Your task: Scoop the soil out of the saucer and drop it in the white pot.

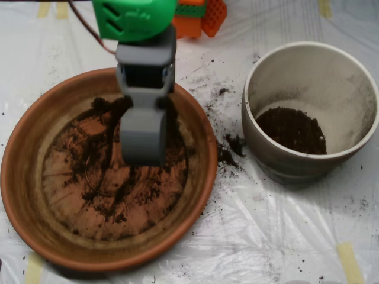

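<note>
Soil (pixel 112 183) in saucer (pixel 23 177), pot (pixel 308 59)

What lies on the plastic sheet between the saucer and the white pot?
In the overhead view, spilled soil lies between the saucer and the white pot, in small clumps and fine grains.

My grey clamshell scoop (pixel 144 139) hangs over the middle of the wide, shallow terracotta saucer (pixel 23 177), whose thick raised rim rings me on all sides. To the right, the deep off-white ceramic pot (pixel 266 151) stands apart from the saucer; the strip of clear plastic sheeting (pixel 260 236) between them carries only spilled dark crumbly soil (pixel 228 152). Pot mouth unobstructed from above. Orange plastic blocks (pixel 201 18) sit at the top edge, behind my arm.
</note>
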Robot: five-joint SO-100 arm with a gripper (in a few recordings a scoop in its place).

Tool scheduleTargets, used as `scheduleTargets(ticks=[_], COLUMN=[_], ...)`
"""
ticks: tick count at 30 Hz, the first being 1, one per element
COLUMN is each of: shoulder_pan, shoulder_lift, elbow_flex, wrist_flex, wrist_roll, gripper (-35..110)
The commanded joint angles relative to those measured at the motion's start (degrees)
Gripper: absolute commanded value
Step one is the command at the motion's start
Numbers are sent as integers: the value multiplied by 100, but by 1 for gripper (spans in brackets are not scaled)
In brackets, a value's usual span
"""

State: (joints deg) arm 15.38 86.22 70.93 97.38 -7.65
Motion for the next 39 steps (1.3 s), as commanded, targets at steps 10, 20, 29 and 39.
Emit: scheduleTargets(ticks=[10,20,29,39], shoulder_pan=[958,817,149,-255], shoulder_lift=[-1898,-2127,-2057,-2083], elbow_flex=[598,211,536,1107], wrist_flex=[-1248,-1485,-1397,-1415], wrist_roll=[-659,-527,-167,-97], gripper=[43,46,45,39])
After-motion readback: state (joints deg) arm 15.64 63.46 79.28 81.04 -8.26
